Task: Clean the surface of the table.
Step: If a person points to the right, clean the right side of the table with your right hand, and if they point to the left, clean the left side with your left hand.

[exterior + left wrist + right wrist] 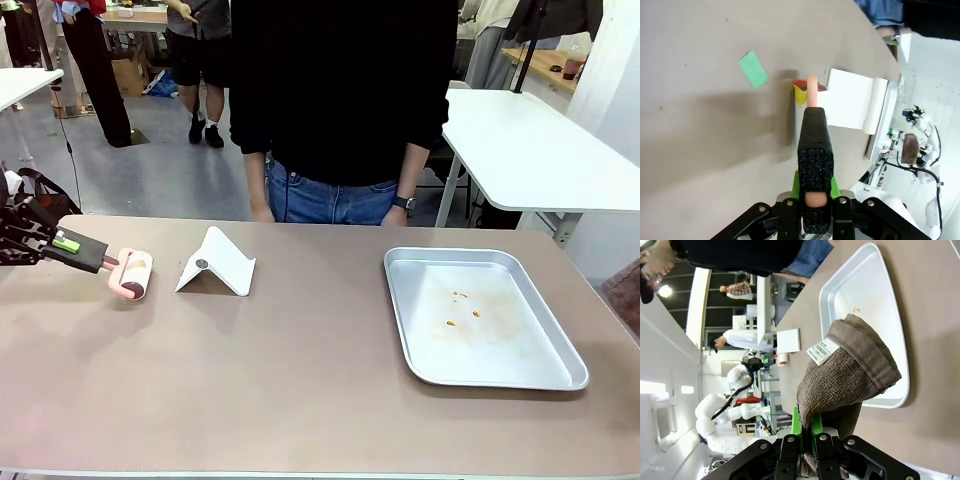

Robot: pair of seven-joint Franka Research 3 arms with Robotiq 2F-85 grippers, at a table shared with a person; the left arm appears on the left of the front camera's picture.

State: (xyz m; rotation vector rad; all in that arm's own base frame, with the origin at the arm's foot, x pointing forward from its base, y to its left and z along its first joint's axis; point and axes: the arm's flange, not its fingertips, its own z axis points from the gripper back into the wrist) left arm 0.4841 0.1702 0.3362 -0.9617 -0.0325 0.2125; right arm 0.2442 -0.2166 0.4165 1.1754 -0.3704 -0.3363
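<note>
Stretching wide, the table [300,380] looks matte beige-brown, perhaps faintly specked.

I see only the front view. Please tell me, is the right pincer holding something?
Observer: Yes. The right wrist view shows the right pincer shut on a brown cloth.
Operator: Where is the cloth now?
Observer: It hangs in front of the tray and overlaps its rim in that view. I cannot tell whether it touches.
Operator: Is anything lying near the roller?
Observer: Yes. The left wrist view shows a small green scrap on the table beside it.
</note>
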